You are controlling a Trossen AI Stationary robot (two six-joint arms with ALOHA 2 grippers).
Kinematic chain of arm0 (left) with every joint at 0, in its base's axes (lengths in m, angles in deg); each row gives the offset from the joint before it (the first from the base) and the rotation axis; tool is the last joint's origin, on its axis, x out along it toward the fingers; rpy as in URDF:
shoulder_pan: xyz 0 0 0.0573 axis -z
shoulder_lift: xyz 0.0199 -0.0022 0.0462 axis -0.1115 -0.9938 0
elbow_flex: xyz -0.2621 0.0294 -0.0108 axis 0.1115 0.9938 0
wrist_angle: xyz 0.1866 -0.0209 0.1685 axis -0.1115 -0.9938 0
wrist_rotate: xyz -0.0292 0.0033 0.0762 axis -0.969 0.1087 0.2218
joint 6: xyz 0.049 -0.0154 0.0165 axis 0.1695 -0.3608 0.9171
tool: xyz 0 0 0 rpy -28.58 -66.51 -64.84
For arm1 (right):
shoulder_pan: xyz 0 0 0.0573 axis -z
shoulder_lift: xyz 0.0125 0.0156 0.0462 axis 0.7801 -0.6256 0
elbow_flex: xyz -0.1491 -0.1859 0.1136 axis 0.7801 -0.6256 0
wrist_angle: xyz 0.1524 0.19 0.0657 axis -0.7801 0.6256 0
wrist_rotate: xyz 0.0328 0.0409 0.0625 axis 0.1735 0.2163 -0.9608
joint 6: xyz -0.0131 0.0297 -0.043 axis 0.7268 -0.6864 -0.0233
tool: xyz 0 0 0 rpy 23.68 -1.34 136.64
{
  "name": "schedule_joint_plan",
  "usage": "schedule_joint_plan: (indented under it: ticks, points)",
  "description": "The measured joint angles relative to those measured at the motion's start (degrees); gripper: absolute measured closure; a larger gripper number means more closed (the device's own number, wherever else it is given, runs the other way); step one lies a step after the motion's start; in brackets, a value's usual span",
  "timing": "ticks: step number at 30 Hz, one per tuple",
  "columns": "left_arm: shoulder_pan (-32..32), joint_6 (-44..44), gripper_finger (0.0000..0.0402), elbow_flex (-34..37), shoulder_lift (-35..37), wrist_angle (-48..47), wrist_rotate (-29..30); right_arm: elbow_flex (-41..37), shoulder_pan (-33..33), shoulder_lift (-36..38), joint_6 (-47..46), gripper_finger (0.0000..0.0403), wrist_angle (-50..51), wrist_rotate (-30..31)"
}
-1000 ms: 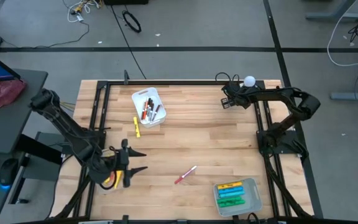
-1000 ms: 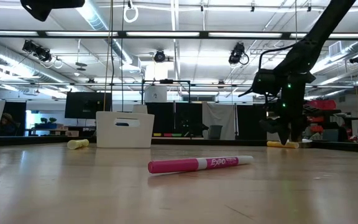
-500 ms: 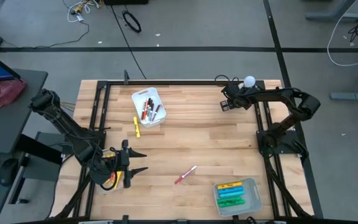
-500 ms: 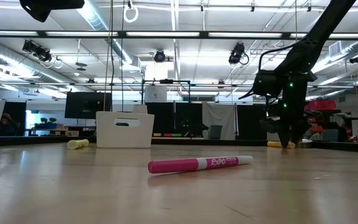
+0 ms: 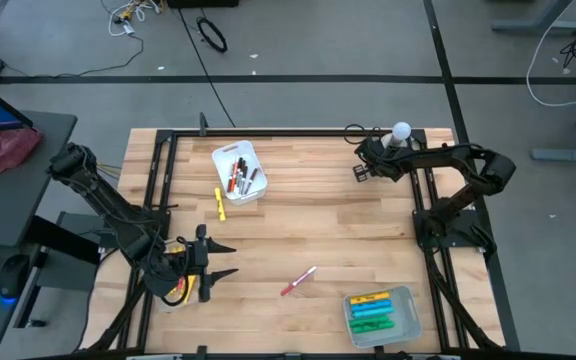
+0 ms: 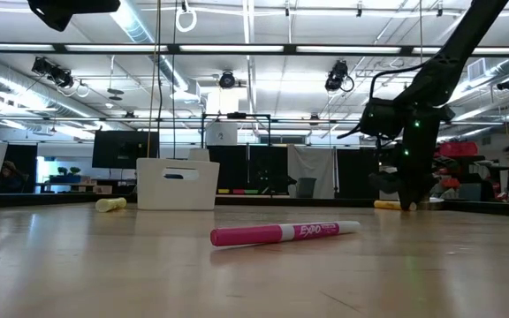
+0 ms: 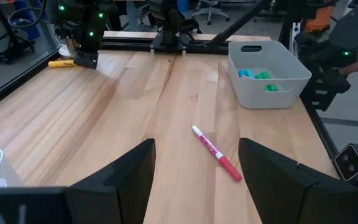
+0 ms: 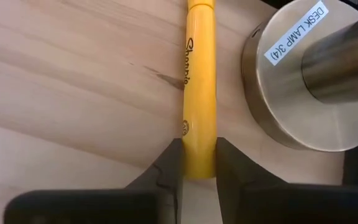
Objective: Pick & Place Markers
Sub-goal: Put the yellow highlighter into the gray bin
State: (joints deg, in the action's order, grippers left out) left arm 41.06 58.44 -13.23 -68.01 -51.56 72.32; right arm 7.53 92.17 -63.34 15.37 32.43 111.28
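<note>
The right gripper (image 8: pixel 197 163) is clamped on a yellow marker (image 8: pixel 201 81) lying on the table (image 5: pixel 338 220) beside a lamp base (image 8: pixel 297 87). The left gripper (image 5: pixel 218 258), jaws apart, waits near a pink marker (image 5: pixel 298 281). One bin (image 5: pixel 238 172) holds what look like red and dark markers; another bin (image 5: pixel 382 314) holds green, blue and yellow ones.

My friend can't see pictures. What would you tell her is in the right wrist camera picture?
The right gripper has its two dark fingers pressed on either side of a yellow Sharpie marker lying on the pale wooden table. Right beside the marker stands a round metal base with a label reading "DESK LAMP".
</note>
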Motion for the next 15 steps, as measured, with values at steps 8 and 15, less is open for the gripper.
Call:
schedule_joint_plan:
  ticks: [8, 15]
  points:
    - [0.0, 0.0, 0.0165, 0.0, 0.0, 0.0, 0.0, -0.3, -5.1, 0.5, 0.6, 0.0345, 0.6, 2.0]
    - [0.0, -0.4, 0.0165, 0.0, 0.0, 0.0, 0.0, -0.2, -21.4, 7.4, -1.7, 0.0347, 4.1, 1.7]
